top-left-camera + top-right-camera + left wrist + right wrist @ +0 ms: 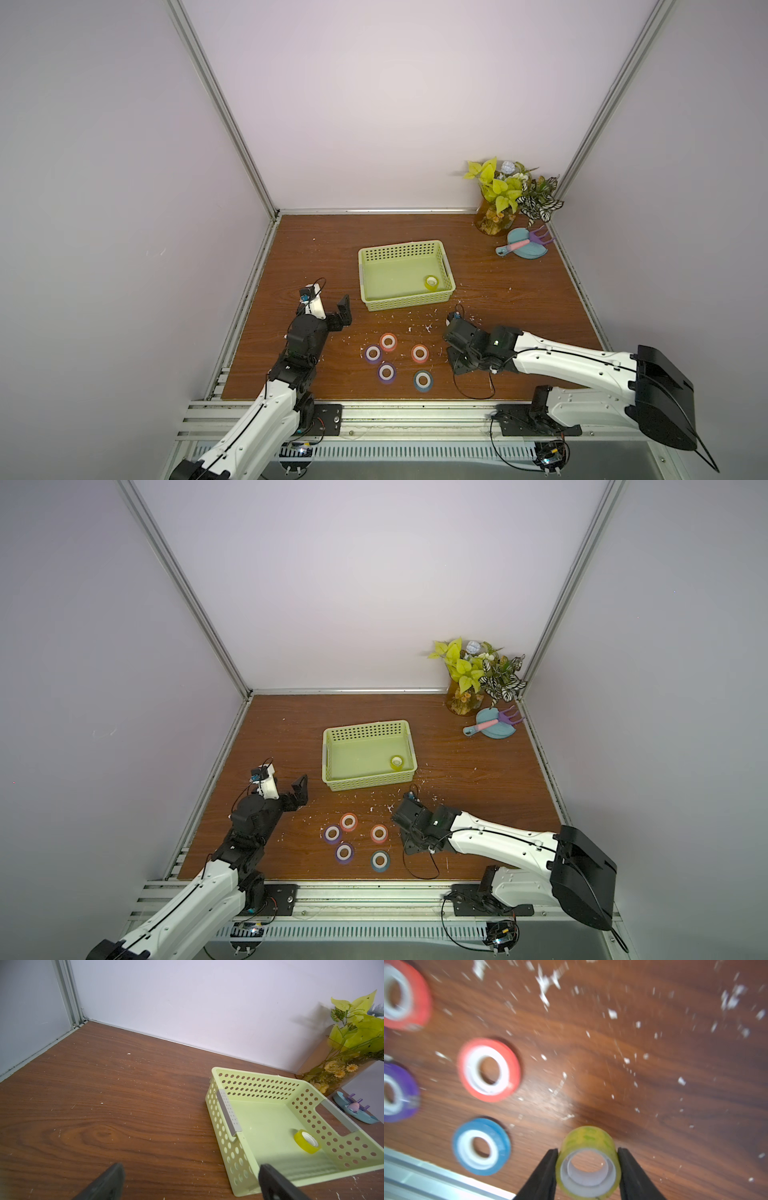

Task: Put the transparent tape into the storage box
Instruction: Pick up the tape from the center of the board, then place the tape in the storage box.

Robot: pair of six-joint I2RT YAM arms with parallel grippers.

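Right gripper [587,1151] pinching a yellow tape roll [588,1139] near the blue roll [481,1147]; left gripper [191,1167] spread. Lift clear of the storage box [401,251] wall, then release low inside

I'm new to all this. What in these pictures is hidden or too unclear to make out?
- Yellow roll held in the right gripper: in both top views the arm's wrist covers it.
- Purple roll: right wrist view, blurred and cut by the picture's edge.
- White specks on the table: too small to identify anywhere.
- Left gripper: left wrist view shows only its fingertips.
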